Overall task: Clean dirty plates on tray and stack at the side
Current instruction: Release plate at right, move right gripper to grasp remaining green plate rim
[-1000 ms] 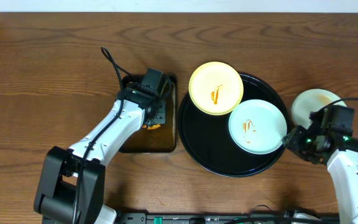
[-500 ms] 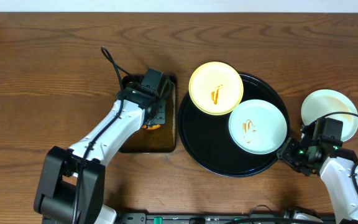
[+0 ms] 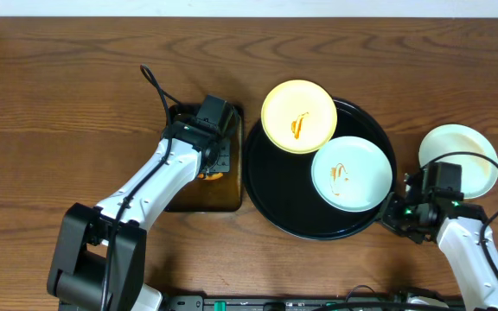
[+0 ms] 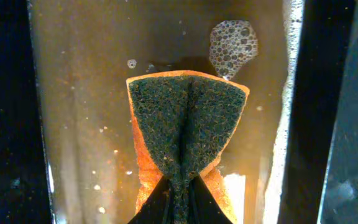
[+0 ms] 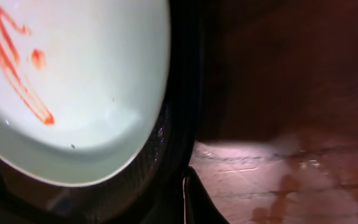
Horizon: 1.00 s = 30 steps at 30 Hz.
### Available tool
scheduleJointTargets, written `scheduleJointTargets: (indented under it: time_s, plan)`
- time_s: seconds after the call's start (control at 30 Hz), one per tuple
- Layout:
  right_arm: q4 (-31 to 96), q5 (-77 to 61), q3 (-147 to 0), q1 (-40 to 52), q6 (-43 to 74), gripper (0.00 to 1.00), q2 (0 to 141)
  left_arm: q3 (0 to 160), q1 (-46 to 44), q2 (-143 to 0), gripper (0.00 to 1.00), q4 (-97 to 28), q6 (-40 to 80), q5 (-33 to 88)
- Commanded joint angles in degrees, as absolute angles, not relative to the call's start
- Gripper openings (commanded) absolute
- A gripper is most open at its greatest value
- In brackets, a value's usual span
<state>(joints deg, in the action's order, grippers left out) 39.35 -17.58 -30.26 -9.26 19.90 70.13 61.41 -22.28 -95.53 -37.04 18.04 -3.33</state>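
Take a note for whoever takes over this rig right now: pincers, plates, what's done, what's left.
Left pincer: shut on the sponge in the soapy pan.
Right pincer: shut, tips at the right rim of the tray; a grip on it is unclear.
Yellow plate, smeared, overlaps the tray's far-left rim; mint plate, smeared, lies on the tray.
Done: one plain plate on the table right of the tray.
Left: wipe both smeared plates, stack them there.
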Motion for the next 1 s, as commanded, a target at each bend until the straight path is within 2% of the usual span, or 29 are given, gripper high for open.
scheduleJointTargets:
  time_s: [0.0, 0.23, 0.33, 0.63, 0.77, 0.87, 0.97]
  plan:
    - [38.54, -23.22, -30.15, -6.79, 19.62, 0.01, 70.08, 61.39, -22.15, -95.39, 0.09, -37.06, 18.37, -3.40]
    - [38.96, -25.52, -30.15, -6.20, 19.03, 0.12, 70.08, 61.39, -22.15, -95.42, 0.09, -37.06, 18.37, -3.40]
    - [38.74, -24.16, -30.35, -6.24, 19.05, 0.13, 70.06, 61.39, -22.15, -95.42, 0.09, -37.08, 18.37, -3.40]
    - [34.54, -24.03, -37.26, -6.33, 16.53, 0.20, 68.77, 61.39, -22.15, -95.42, 0.09, -37.06, 18.35, -3.40]
    - [29.56, -19.09, -39.81, -6.33, 15.31, 0.25, 68.79, 61.39, -22.15, -95.42, 0.09, -37.06, 18.37, -3.40]
    - [25.58, -18.04, -39.81, -6.33, 11.75, 0.25, 69.36, 61.39, -22.15, -95.42, 0.09, -37.06, 18.37, -3.40]
    - [27.51, -18.44, -41.98, -6.31, 6.09, 0.26, 72.40, 61.39, -22.15, -95.42, 0.09, -37.08, 18.37, -3.07]
